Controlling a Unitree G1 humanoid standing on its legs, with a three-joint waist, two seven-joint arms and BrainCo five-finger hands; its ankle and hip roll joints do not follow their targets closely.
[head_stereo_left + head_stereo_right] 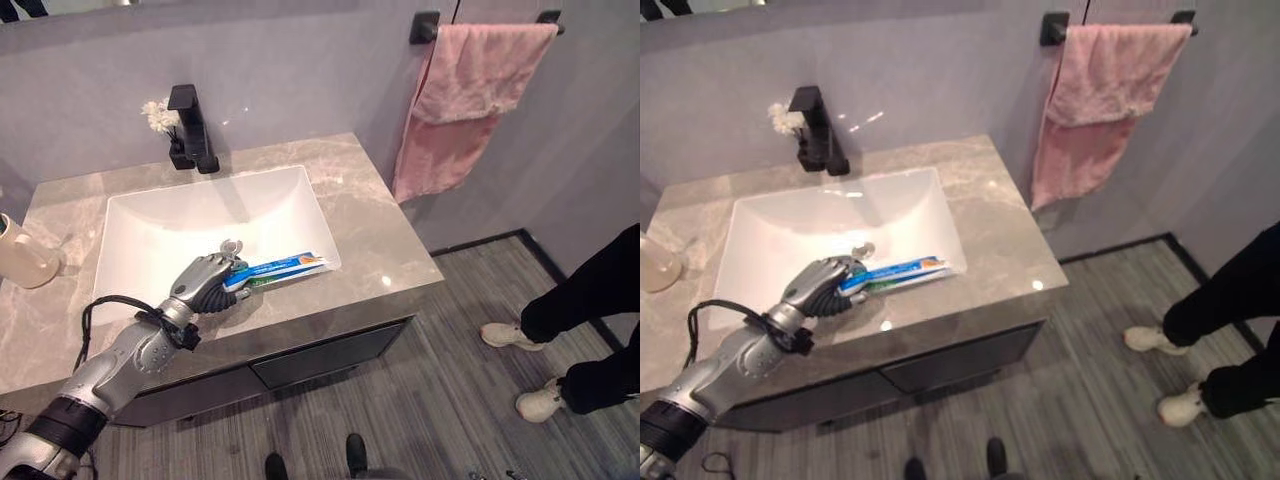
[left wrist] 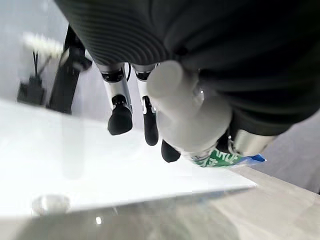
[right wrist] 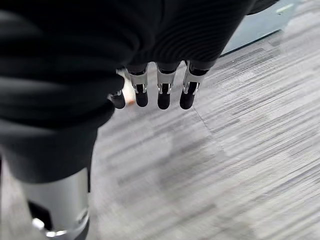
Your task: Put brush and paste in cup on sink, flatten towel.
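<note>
Black faucet (image 1: 192,128), person's white shoes (image 1: 510,334)

Grey plain walls (image 1: 300,70) are seen behind a grey marbled vanity surface (image 1: 370,230) — a white rectangular basin (image 1: 200,225) is set into it, a black faucet (image 1: 190,125) standing at its back edge. Dark drawer fronts (image 1: 320,355) are visible below. The floor (image 1: 450,390) is covered in grey striped planks, edged by a black skirting (image 1: 530,240). Small light glints are caught on the wall and the stone — a person's dark legs and white shoes (image 1: 525,375) are seen at the right.
</note>
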